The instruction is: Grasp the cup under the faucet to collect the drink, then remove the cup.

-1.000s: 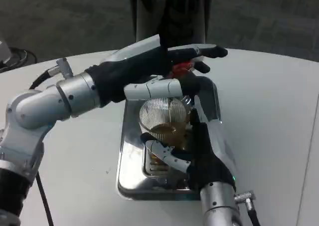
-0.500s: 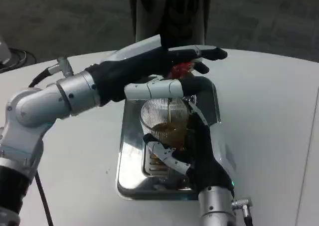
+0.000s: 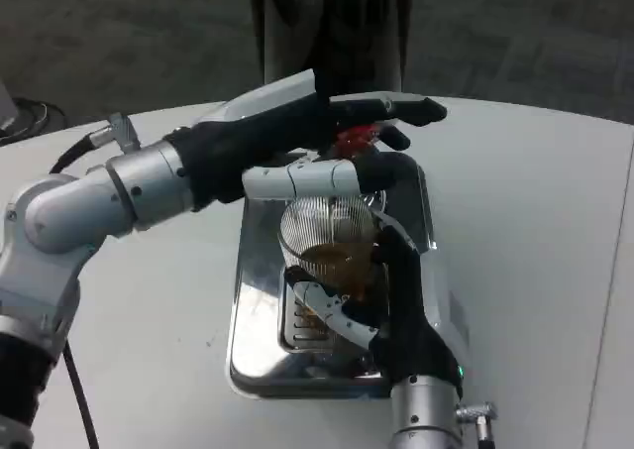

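I have the right robot hand (image 3: 396, 305) wrapped around the ribbed clear cup (image 3: 327, 236), which is held above the steel drip tray (image 3: 253, 300) near the desk's far edge, under the faucet. My left robot hand (image 3: 327, 147) presses on the red tap lever (image 3: 357, 137). The cup looks partly filled with brown drink; finishing the pour and lifting the cup away remain.
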